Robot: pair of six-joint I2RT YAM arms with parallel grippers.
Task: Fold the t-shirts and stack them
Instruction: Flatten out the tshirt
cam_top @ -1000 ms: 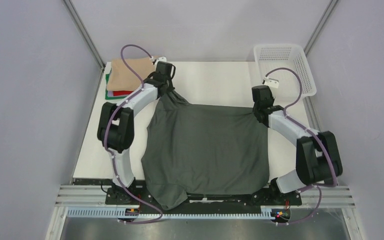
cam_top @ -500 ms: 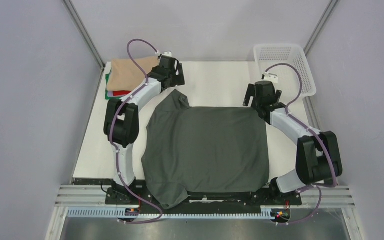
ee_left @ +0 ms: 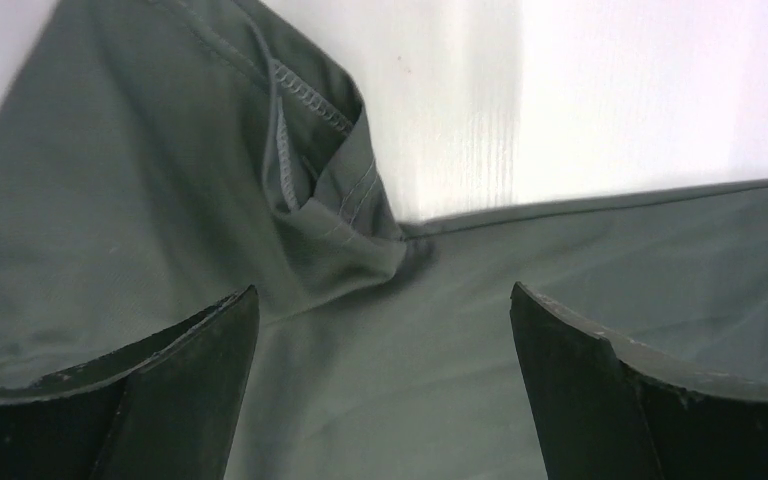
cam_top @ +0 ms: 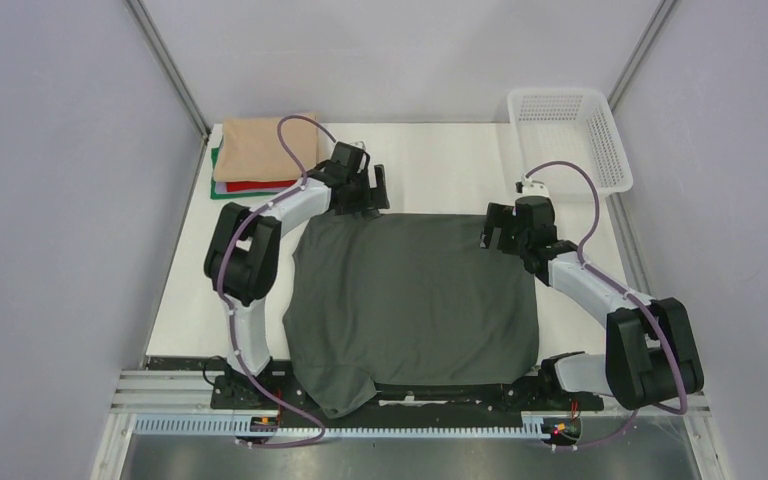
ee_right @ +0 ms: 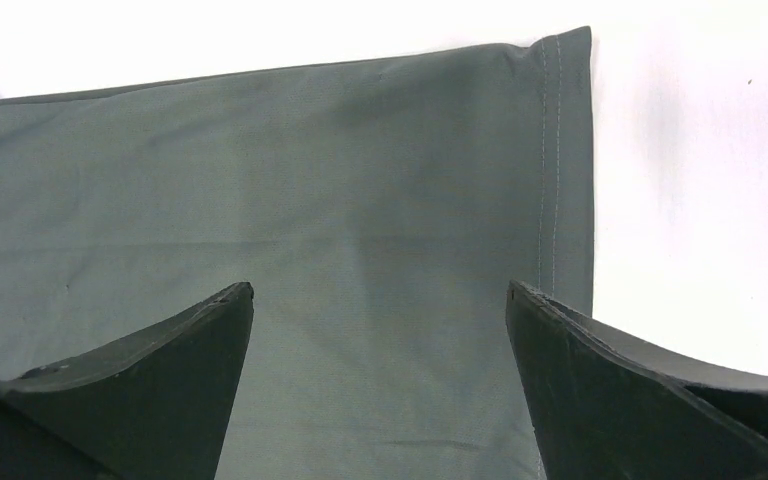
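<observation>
White tabletop (cam_top: 430, 160) between pale grey walls. The left fingers (ee_left: 160, 400) are spread wide and hold nothing, just above a bunched, stitched fold at the far left corner of the dark charcoal-grey cloth t-shirt (cam_top: 415, 290). The right fingers (ee_right: 130, 400) are equally spread over its far right hemmed corner. The shirt lies flat mid-tabletop, its near edge draping off. Folded tan t-shirt (cam_top: 260, 148) tops red and green ones at the far left corner

white table (cam_top: 430, 160) w/ grey tee (cam_top: 410, 290), folded stack (cam_top: 260, 150), basket (cam_top: 565, 110)
</observation>
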